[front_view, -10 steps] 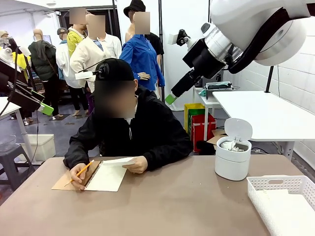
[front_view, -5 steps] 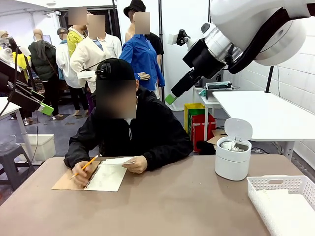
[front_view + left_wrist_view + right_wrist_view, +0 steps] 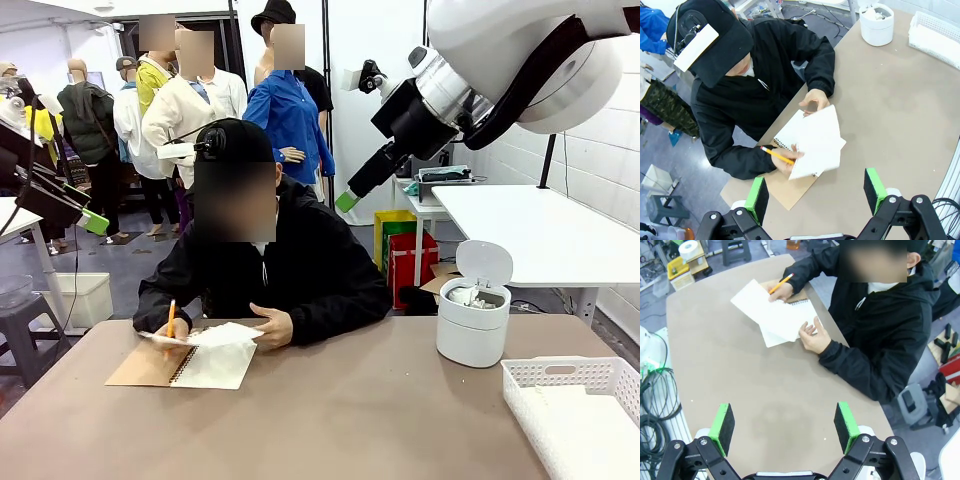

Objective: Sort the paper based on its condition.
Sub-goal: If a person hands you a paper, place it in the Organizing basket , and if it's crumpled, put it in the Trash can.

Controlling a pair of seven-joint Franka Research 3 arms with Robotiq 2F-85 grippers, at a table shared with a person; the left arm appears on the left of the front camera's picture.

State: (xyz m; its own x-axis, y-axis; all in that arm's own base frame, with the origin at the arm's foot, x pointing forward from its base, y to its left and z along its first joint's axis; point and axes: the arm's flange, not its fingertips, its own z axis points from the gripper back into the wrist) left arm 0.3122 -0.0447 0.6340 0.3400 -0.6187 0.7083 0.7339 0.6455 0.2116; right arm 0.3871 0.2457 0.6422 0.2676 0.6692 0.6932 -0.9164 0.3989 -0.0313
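Note:
A person at the far side holds a smooth white sheet of paper (image 3: 226,336) over an open spiral notebook with a brown cover (image 3: 140,370). One hand holds the sheet's edge and also grips a yellow pencil (image 3: 170,318). My left gripper (image 3: 816,195) hangs open high above the paper (image 3: 816,144), with nothing between its green pads. My right gripper (image 3: 784,426) is also open and empty, well above the table, with the paper (image 3: 771,311) far beyond it. In the front view the right gripper (image 3: 346,202) is raised high to the right of the person's head.
A white bin (image 3: 472,327) with its lid up stands at the table's right, with crumpled white bits inside. A white slatted basket (image 3: 575,400) sits at the near right corner. Mannequins stand behind the person. Cables lie beside the table (image 3: 652,390).
The person has drawn the sheet across the notebook and now holds it with the pencil hand, pencil upright. Neither arm has moved.

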